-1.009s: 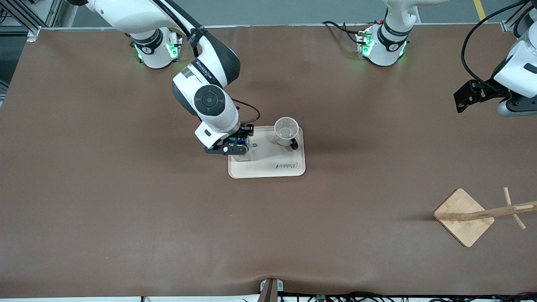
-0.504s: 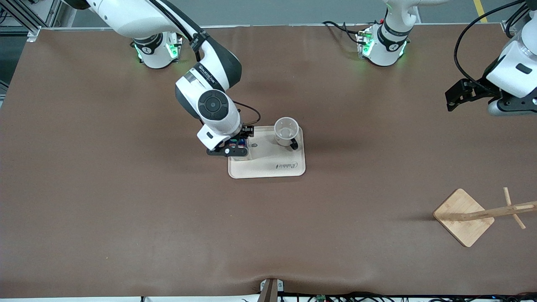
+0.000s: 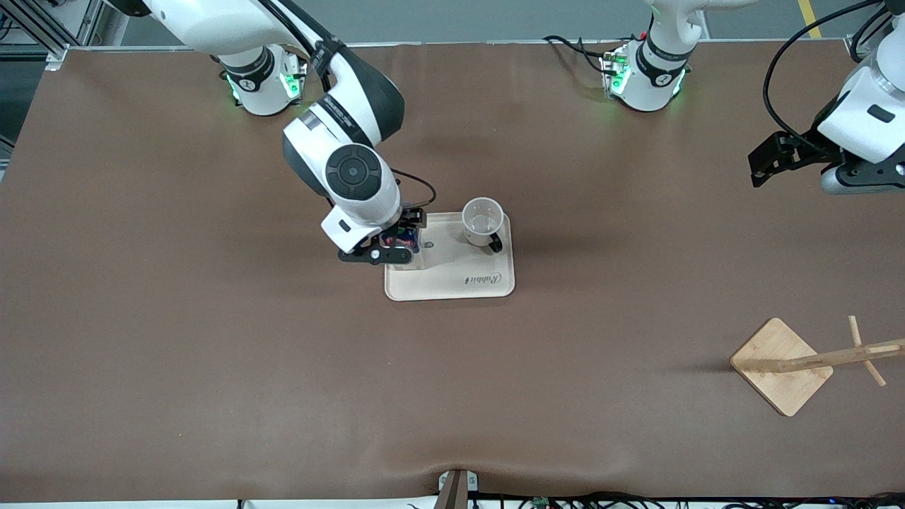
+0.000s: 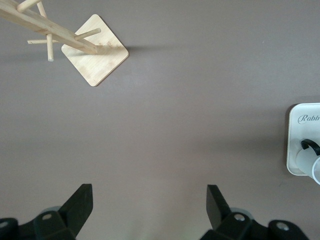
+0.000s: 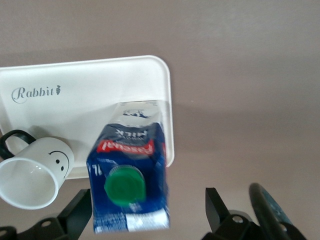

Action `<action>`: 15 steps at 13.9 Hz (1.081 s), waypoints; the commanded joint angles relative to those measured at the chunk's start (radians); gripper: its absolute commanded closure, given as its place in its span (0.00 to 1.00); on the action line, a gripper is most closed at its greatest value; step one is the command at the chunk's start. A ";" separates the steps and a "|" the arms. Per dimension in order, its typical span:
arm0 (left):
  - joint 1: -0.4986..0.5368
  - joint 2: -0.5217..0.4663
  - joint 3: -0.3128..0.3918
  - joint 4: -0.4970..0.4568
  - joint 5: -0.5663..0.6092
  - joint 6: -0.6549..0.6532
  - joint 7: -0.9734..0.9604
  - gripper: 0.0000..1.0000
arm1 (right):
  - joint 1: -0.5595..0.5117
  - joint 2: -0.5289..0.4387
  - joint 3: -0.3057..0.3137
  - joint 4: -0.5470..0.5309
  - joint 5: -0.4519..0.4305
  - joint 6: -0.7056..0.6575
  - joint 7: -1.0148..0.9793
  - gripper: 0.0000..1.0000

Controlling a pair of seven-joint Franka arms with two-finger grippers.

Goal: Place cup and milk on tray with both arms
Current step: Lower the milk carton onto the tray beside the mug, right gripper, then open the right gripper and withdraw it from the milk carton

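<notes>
The beige tray [image 3: 452,279] lies mid-table. The white cup [image 3: 483,220] stands on its corner toward the left arm's end, smiley face showing in the right wrist view [image 5: 35,175]. The blue milk [image 5: 130,170] carton with its green cap stands on the tray [image 5: 100,95] at the edge toward the right arm's end. My right gripper [image 5: 149,200] is open around the carton's top, with a clear gap at one finger. From the front the milk [image 3: 404,244] is mostly hidden under the right gripper [image 3: 393,247]. My left gripper [image 4: 149,202] waits open over bare table [image 3: 767,159], holding nothing.
A wooden stand with a square base [image 3: 781,365] and a leaning peg pole sits near the front camera at the left arm's end of the table, also in the left wrist view [image 4: 95,55]. Brown matting covers the table.
The right gripper has opened and let go of the milk, which now stands on the tray; the right arm has shifted slightly. The left arm moved a little toward mid-table, then stayed.
</notes>
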 commanded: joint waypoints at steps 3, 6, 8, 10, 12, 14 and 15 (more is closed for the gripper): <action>-0.011 0.005 0.000 0.001 -0.016 0.009 0.009 0.00 | -0.042 0.002 0.008 0.193 -0.024 -0.218 -0.062 0.00; -0.028 0.017 0.001 0.001 -0.014 0.019 0.009 0.00 | -0.093 -0.039 0.010 0.296 -0.029 -0.335 -0.064 0.00; -0.030 0.022 0.001 0.004 -0.016 0.021 0.009 0.00 | -0.148 -0.093 0.008 0.318 -0.030 -0.384 -0.064 0.00; -0.034 0.030 0.000 0.015 -0.016 0.032 0.007 0.00 | -0.264 -0.134 0.017 0.318 -0.018 -0.421 -0.077 0.00; -0.038 0.031 0.001 0.017 -0.014 0.032 0.009 0.00 | -0.346 -0.160 0.014 0.316 -0.004 -0.487 -0.094 0.00; -0.039 0.031 0.001 0.017 -0.010 0.029 0.009 0.00 | -0.352 -0.228 0.003 0.308 -0.013 -0.496 -0.104 0.00; -0.044 0.033 0.001 0.015 -0.007 0.027 0.007 0.00 | -0.355 -0.255 -0.004 0.301 -0.015 -0.499 -0.119 0.00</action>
